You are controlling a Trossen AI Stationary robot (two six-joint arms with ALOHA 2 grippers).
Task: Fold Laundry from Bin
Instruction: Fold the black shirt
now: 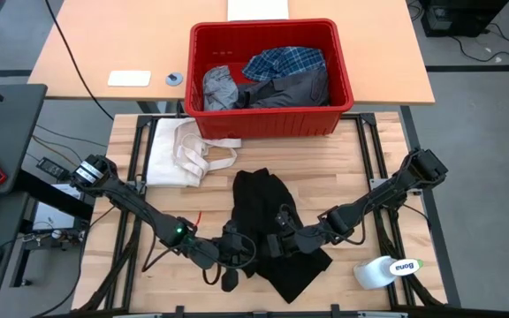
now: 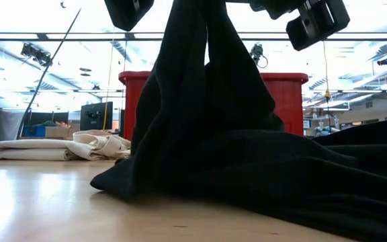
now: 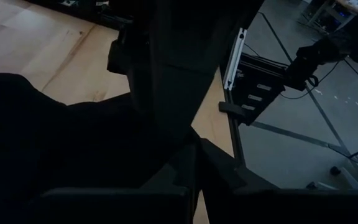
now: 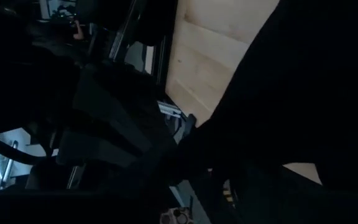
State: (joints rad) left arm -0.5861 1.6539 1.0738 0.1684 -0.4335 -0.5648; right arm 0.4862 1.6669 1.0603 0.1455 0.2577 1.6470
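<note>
Both end effectors near bench front edge: left end effector (image 1: 230, 250) clenched on black garment (image 1: 263, 212), right end effector (image 1: 281, 242) still closing on it; lift evenly, spread flat before folding

Left arm reaches in from left, elbow low, left gripper (image 1: 234, 250) with fingers (image 3: 194, 168) pressed together on black garment (image 1: 268, 221). Right arm reaches in from right, right gripper (image 1: 277, 243) just beside left one, also at garment; its finger state unclear.
</note>
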